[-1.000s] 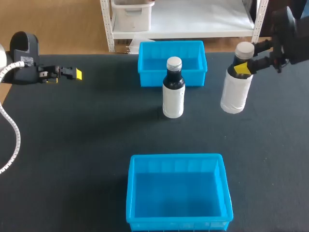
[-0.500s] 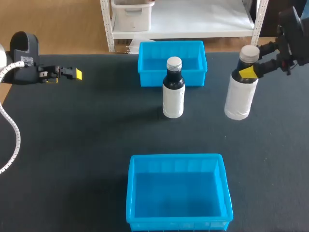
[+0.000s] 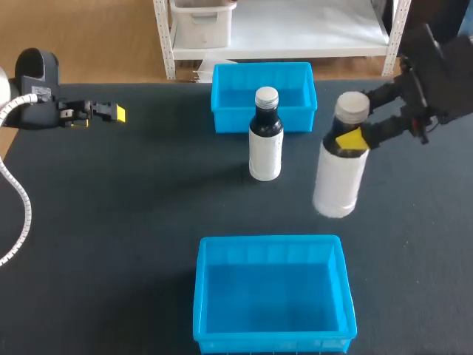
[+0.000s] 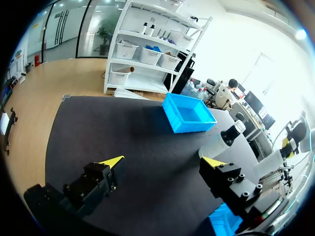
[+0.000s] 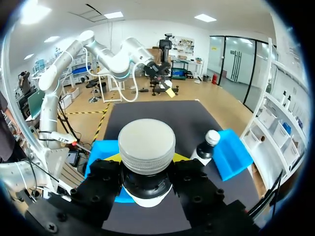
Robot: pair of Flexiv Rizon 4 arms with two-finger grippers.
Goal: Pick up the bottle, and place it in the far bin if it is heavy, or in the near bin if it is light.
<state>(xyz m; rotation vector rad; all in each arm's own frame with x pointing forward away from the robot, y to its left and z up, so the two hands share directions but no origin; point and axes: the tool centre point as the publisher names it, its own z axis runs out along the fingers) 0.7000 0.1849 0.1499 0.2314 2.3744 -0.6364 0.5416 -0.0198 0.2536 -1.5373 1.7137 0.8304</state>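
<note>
The right claw (image 3: 347, 137) is clamped on the neck of the held bottle (image 3: 340, 177), a white-bodied one with a pale cap. It hangs slightly tilted over the right half of the tabletop (image 3: 133, 207), between the two bins. The right wrist view shows the grip itself: the cap (image 5: 146, 145) fills the space between the black fingers (image 5: 103, 182) of the right claw (image 5: 147, 160), one pressed on each side of the neck. The head view shows only one yellow tip on this claw.

The standing bottle (image 3: 265, 140) has a dark neck and a white label. It stands upright just in front of the far bin (image 3: 222, 115), which sits at the middle of the far edge. The near bin (image 3: 203, 296) sits at the near edge.

The left claw (image 3: 111, 112) hovers near the far left corner. Only the left wrist view shows that the left claw (image 4: 165, 161) has its fingers spread wide with nothing between them. That view also takes in the far bin (image 4: 189, 127) and the standing bottle (image 4: 221, 141) to the right of it.

Bare tabletop lies across the left half and in the band between the bins.
</note>
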